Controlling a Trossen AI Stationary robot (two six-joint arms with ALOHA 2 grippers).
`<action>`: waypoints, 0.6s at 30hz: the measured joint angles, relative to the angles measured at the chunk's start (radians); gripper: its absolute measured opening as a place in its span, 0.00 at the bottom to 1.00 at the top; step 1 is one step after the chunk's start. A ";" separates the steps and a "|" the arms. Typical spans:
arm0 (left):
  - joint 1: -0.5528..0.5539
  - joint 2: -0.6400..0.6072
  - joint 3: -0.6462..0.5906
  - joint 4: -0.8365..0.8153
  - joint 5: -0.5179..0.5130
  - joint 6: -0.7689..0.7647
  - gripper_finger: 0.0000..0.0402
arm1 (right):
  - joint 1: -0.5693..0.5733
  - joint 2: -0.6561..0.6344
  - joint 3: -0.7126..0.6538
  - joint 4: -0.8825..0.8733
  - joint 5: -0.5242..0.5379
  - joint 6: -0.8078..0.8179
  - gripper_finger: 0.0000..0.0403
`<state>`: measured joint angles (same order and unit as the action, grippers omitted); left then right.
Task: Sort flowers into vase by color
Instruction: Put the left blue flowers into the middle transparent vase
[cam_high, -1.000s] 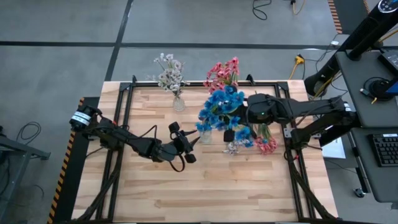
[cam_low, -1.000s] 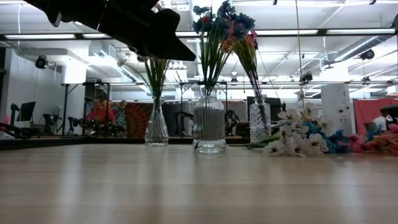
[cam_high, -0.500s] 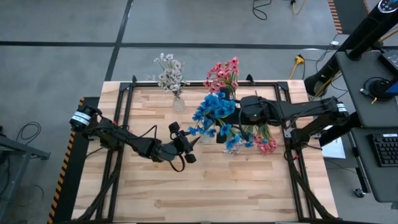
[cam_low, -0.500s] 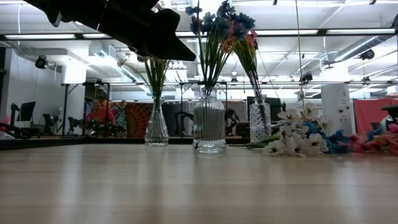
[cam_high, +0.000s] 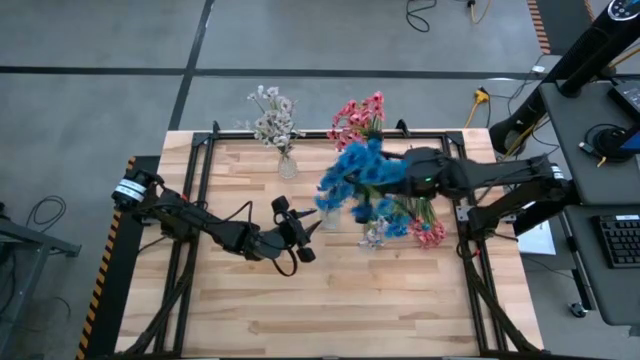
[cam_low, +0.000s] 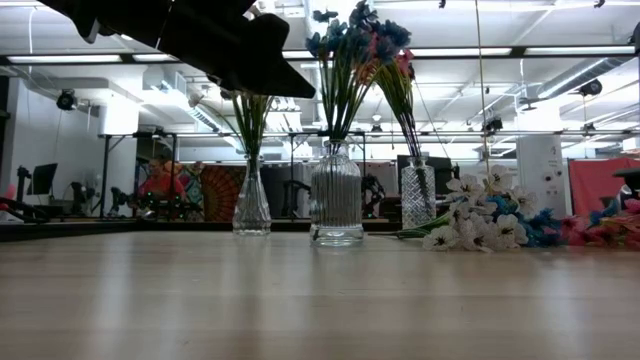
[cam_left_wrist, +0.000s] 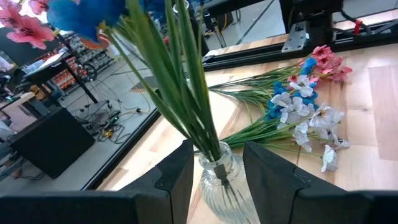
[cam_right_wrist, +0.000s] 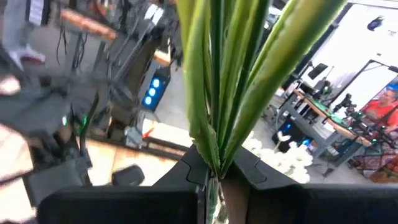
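High view: 3 glass vases are seen on the wooden counter (cam_high: 300, 300). The right tool (cam_high: 405, 183) is clamped shut on the green stems of the blue flowers (cam_high: 358, 172), held upright over the middle vase (cam_low: 337, 206) so they can be seated by color. The left tool (cam_high: 305, 228), narrowly parted and holding nothing, is stationed beside that vase, probably to steady it. Unsorted flowers (cam_high: 420, 226) are left lying nearby.

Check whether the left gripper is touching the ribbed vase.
Apart. In the left wrist view the left gripper flanks the ribbed vase with gaps on both sides.
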<state>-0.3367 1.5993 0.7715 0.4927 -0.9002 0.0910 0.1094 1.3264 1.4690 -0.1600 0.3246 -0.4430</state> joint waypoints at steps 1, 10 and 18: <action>0.000 0.000 0.000 0.000 0.008 0.000 0.31 | 0.002 -0.010 0.004 -0.007 0.000 0.004 0.04; 0.000 0.000 0.000 0.006 0.144 0.002 0.31 | 0.001 -0.034 0.008 -0.099 -0.036 0.075 0.04; 0.000 0.000 0.000 0.047 0.144 0.035 0.31 | -0.006 0.005 -0.025 -0.065 -0.036 0.068 0.04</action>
<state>-0.3363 1.5993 0.7715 0.5393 -0.7567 0.1261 0.1036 1.3318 1.4437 -0.2254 0.2882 -0.3751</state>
